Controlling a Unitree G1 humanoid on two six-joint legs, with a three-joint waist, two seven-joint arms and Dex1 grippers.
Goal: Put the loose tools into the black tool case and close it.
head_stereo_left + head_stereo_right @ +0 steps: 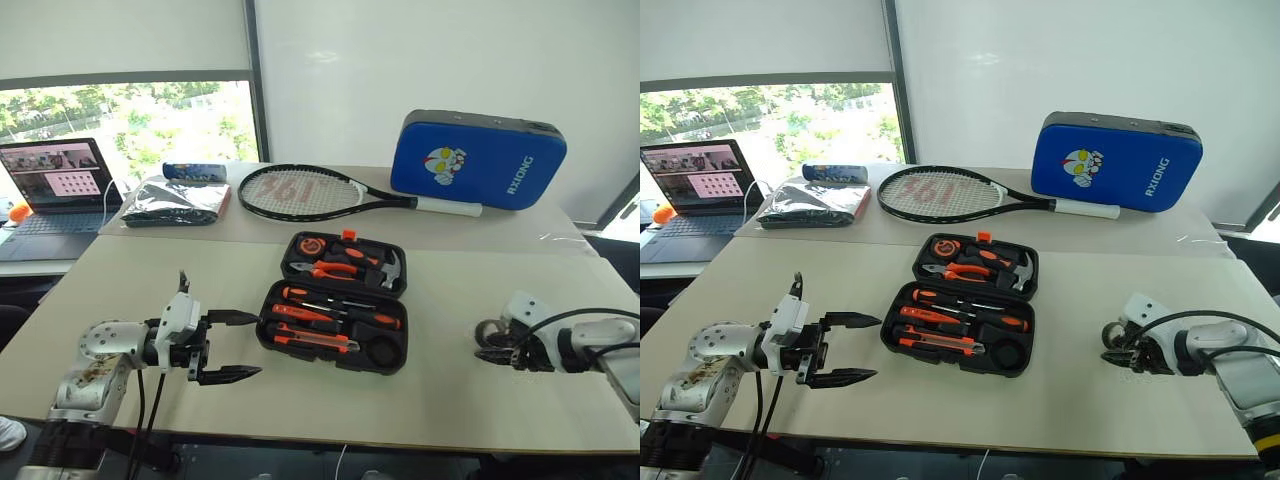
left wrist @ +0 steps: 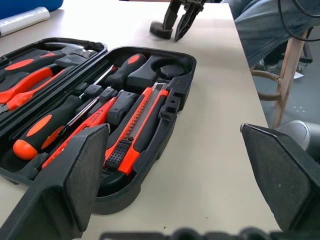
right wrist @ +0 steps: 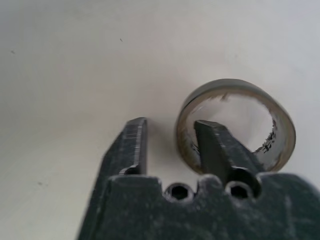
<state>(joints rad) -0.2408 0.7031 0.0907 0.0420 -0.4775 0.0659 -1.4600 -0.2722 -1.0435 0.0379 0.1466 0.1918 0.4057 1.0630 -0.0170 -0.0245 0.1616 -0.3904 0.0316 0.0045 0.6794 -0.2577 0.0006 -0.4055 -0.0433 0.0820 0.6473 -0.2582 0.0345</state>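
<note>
The black tool case (image 1: 263,326) lies open in the middle of the table, its lid (image 1: 292,252) flat behind it. Orange-and-black screwdrivers (image 1: 340,298) and a utility knife (image 2: 142,125) sit in its slots. One loose tool, a small round grey ring (image 3: 282,125), lies on the table to the case's right. My right gripper (image 3: 172,122) straddles its wall, one finger inside and the other just outside with a slim gap, jaws narrowed. My left gripper (image 1: 258,345) hangs wide open just left of the case, pointing at it, holding nothing.
A tennis racket (image 1: 300,192), a blue padded case (image 1: 478,158), a foil bag (image 1: 175,200) and a laptop (image 1: 55,185) sit on the far table. A person's leg in jeans (image 2: 265,25) shows past the table's right edge.
</note>
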